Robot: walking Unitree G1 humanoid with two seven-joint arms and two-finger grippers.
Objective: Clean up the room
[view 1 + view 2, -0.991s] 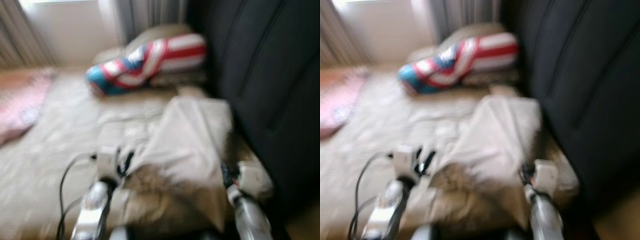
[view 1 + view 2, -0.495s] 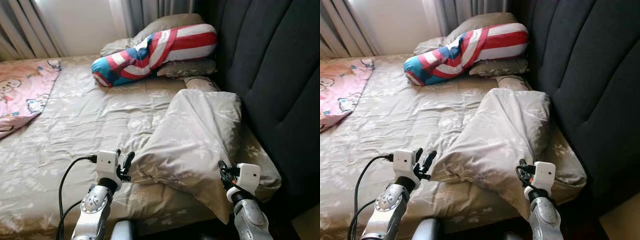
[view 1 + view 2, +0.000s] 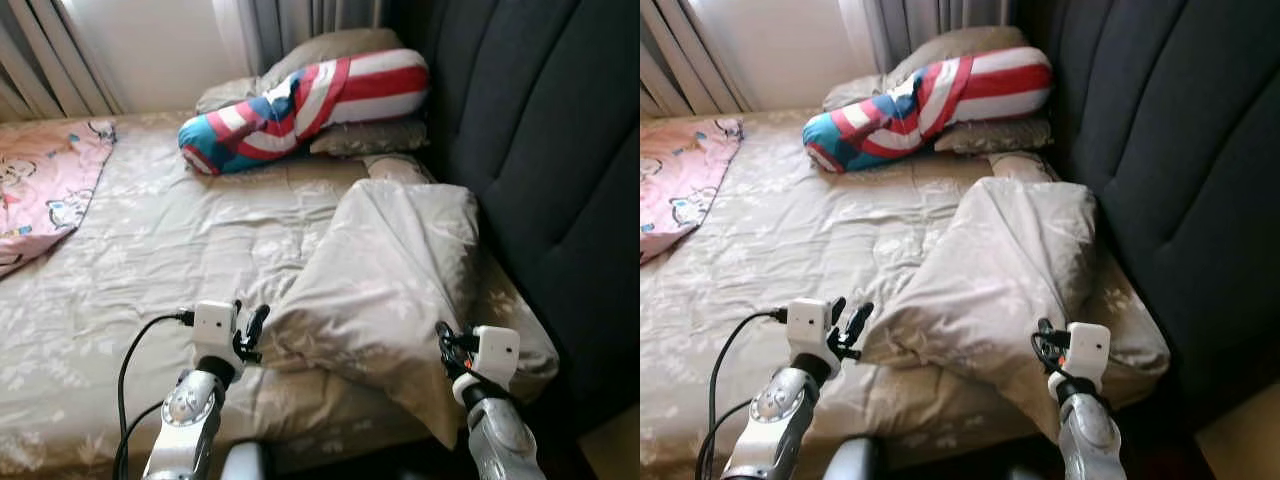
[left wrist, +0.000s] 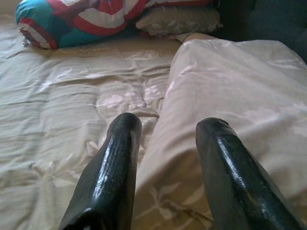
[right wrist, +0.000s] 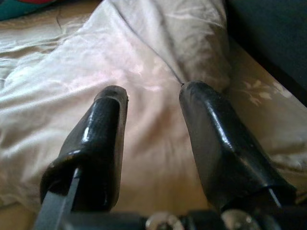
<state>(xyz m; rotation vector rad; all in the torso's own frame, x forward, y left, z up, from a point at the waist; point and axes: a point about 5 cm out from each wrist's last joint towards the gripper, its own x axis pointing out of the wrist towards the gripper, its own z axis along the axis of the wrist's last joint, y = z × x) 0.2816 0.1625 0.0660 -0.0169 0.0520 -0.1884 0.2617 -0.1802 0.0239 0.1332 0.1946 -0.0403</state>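
While I look down at the beige flowered bed cover (image 3: 150, 250), the folded-back beige quilt corner (image 3: 390, 280) lies near the dark padded headboard (image 3: 540, 150). My left gripper (image 4: 165, 143) and right gripper (image 5: 153, 103) hover at its two sides — both with fingers apart, holding nothing.

Duvet (image 3: 390, 270): soft cloth, faint sheen, creased
Headboard (image 3: 540, 150): dark matt padded fabric
Left gripper (image 4: 165, 143) fingers (image 4: 112, 177): glossy black, finely ribbed

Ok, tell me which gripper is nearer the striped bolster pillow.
Left. The left gripper is at the folded duvet's near-left edge, on the striped bolster pillow's side. The right gripper is at the duvet's near-right corner, farther away.
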